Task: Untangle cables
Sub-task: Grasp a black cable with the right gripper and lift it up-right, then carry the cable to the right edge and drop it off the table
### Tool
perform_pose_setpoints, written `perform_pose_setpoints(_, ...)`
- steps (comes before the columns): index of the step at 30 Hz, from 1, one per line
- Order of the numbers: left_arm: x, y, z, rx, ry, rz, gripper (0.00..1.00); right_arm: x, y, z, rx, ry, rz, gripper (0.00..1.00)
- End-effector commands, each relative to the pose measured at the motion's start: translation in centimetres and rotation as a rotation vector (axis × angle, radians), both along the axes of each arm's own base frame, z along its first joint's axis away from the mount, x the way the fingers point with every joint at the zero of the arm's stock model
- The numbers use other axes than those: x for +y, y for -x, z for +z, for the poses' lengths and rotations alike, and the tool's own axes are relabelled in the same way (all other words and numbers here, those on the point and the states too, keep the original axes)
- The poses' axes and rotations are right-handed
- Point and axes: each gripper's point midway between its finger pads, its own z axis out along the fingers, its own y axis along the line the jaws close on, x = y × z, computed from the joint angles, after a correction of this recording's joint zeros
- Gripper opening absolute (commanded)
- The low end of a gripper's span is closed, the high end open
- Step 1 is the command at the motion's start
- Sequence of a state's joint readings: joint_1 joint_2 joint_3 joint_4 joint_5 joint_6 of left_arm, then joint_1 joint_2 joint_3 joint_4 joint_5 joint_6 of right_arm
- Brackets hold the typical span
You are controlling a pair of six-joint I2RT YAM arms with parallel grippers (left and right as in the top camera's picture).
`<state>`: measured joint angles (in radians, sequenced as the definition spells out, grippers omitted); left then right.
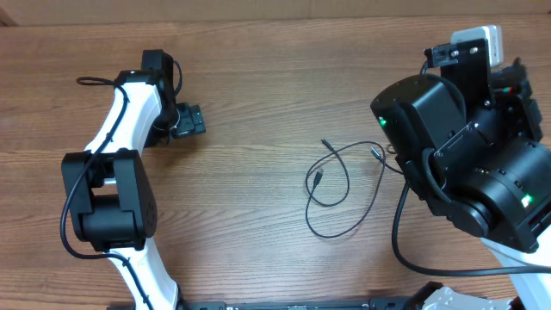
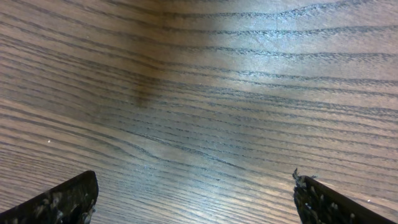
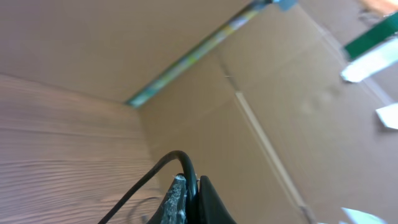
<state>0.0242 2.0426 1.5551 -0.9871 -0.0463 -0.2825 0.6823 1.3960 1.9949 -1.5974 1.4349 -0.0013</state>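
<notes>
The cables (image 1: 331,185) lie on the wooden table right of centre as thin black overlapping loops, with small plug ends near the top and left of the loops. One strand runs right and passes under my right arm (image 1: 465,164). In the right wrist view my right gripper (image 3: 191,186) is shut on a black cable (image 3: 155,171) that arches out from between the fingers and is lifted off the table. My left gripper (image 1: 188,120) is far to the left of the cables. It is open and empty over bare wood (image 2: 194,180).
A cardboard wall (image 1: 258,10) stands along the table's far edge and also shows in the right wrist view (image 3: 249,93). A thick black arm wire (image 1: 400,245) loops near the front right. The left arm's base (image 1: 193,304) stands at the front left.
</notes>
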Motion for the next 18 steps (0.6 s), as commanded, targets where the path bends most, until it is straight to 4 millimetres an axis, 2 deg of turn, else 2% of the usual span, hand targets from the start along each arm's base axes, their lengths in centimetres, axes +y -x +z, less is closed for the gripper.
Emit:
perform_pose_setpoints(1, 0.2, 0.1, -0.2, 0.004, -0.008, 0.013, 1.0, -1.4, 1.4, 2.4, -0.054, 0.102, -0.078, 0.04)
perform_pose_setpoints(5, 0.2, 0.1, -0.2, 0.004, -0.008, 0.013, 0.99, -0.8, 0.8, 1.5, -0.031, 0.049, -0.035, 0.04)
perform_pose_setpoints(8, 0.2, 0.1, -0.2, 0.004, -0.008, 0.013, 1.0, 0.6, -0.1, -1.0, 0.076, -0.039, 0.072, 0.04)
perform_pose_setpoints(12, 0.2, 0.1, -0.2, 0.004, -0.008, 0.013, 1.0, 2.1, -0.1, -4.1, 0.232, -0.117, 0.181, 0.04)
perform_pose_setpoints(18, 0.2, 0.1, -0.2, 0.004, -0.008, 0.013, 1.0, 1.5, 0.0, -4.6, 0.255, -0.129, 0.165, 0.04)
